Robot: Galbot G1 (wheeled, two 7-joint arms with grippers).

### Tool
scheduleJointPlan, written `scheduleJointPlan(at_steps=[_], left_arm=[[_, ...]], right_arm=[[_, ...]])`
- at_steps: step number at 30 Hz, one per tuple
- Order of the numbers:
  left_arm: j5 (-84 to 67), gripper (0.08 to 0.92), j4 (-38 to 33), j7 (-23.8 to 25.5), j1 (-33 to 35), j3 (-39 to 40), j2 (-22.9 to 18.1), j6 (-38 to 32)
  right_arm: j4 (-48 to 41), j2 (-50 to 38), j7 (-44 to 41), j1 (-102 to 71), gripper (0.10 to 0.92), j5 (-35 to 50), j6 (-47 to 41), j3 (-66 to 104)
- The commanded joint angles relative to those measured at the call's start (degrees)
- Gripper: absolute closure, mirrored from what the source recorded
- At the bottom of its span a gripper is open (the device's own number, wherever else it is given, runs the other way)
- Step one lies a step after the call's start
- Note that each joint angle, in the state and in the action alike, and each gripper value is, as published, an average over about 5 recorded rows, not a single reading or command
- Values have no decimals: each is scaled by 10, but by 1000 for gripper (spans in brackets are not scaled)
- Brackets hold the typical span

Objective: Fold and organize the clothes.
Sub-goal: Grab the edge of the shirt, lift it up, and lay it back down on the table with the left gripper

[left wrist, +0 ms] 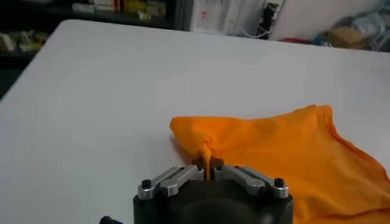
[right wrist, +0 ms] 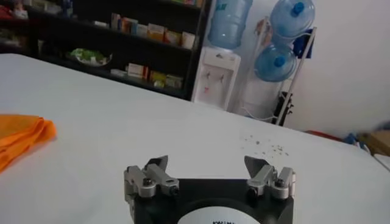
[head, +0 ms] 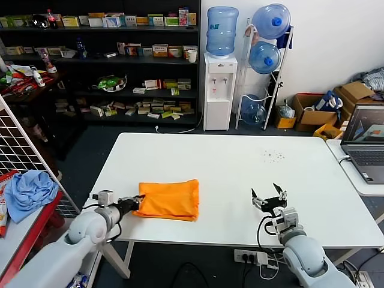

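Soft matt cloth T-shirt (head: pixel 170 200) on smooth white table (head: pixel 240 174)

- A white counter (head: pixel 240 174) fills the foreground on a dark floor (head: pixel 108 144).
- At 11 o'clock, dark shelving (head: pixel 102 60) holds boxed goods.
- At 12 o'clock, a water dispenser (head: pixel 219 84) stands against a white wall (head: pixel 324 42), spare bottles racked (head: pixel 267 60) beside it.
- At 3 o'clock, an open laptop (head: pixel 366 144).

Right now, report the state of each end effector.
Left end effector: closed, pinching an edge of the orange T-shirt.
Right end effector: open, holding nothing, above the white table.
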Motion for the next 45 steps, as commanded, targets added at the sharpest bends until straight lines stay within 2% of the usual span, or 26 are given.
scheduleJointPlan(at_steps=[1,11,18,24,29,36,40,45], left_arm=[[97,868,43,-8,-9,-29,129,-2],[250,868,110,30,-24,-48,227,-46],[289,868,96,47,-24,-61,297,-58],[268,868,71,46,-41,-48,324,-53],[253,868,38,37,-41,-39,306,-41],[240,868,12,15,-26,-31,221,-31],[203,868,-20,-9,-22,-25,190,-19],[108,868,-103,-60,-26,-21,164,16]], right_arm=[[1,0,6,7,203,-6,-3,-11],[3,-5,6,24,203,0,-8,-22],[1,2,5,29,203,-1,-8,-24],[-2,11,5,27,203,-2,-7,-23],[-2,14,5,23,203,-4,-5,-20],[-5,11,6,19,203,-5,-5,-16],[-10,11,6,17,203,-7,-5,-15],[-15,16,7,16,203,-11,-5,-14]])
